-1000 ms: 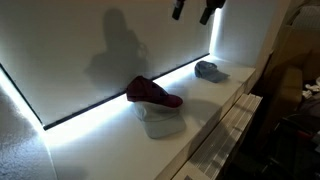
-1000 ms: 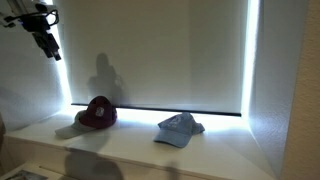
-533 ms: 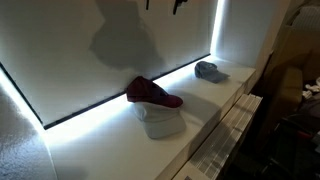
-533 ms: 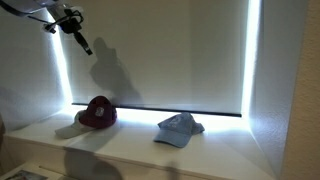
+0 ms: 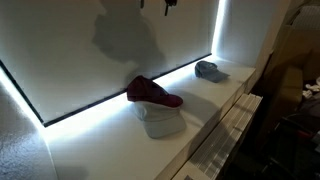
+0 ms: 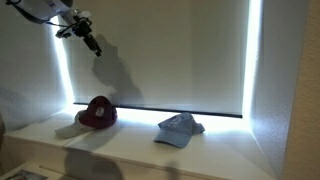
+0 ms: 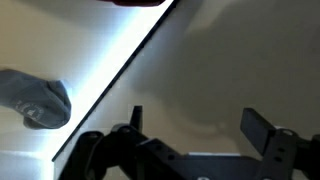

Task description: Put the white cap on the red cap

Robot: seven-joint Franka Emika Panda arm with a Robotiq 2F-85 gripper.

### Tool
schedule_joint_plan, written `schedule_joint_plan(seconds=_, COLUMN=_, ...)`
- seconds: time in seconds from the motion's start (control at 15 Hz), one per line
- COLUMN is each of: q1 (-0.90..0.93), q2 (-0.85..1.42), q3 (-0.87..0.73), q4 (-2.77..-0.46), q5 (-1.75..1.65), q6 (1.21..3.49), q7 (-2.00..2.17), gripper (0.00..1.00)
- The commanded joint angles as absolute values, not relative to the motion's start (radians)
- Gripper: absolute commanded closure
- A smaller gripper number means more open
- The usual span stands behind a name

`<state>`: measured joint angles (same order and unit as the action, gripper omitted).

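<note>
The red cap (image 5: 152, 92) (image 6: 98, 112) lies on the lit shelf with its brim over a bulkier whitish cap (image 5: 161, 122) (image 6: 70, 129). The blue cap (image 5: 208, 70) (image 6: 178, 127), small and bluish grey, lies apart from it further along the shelf. It also shows at the left of the wrist view (image 7: 36, 99), and a sliver of the red cap shows at that view's top edge (image 7: 135, 2). My gripper (image 6: 92, 42) (image 7: 197, 125) is open and empty, high above the shelf near the red cap. Only its tips show in an exterior view (image 5: 155, 4).
The caps lie on a white shelf (image 5: 215, 100) (image 6: 140, 145) in front of a backlit white blind (image 6: 160, 60). Bright light strips run along the blind's bottom and sides. The shelf's front edge drops to a pale ribbed panel (image 5: 295, 110).
My gripper has moved along above the shelf, away from the blind's side edge towards the space over the red cap, and higher in the frame. The caps have not moved.
</note>
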<state>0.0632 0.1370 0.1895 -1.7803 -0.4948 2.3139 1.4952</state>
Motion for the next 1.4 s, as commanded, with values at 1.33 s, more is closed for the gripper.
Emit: schedule_joint_plan(seconds=1.33, q1=-0.146, q2=0.213, q3=-0.143, q4=-1.944, q5=-0.531, q6=2.29, q7=2.053, gripper=0.0)
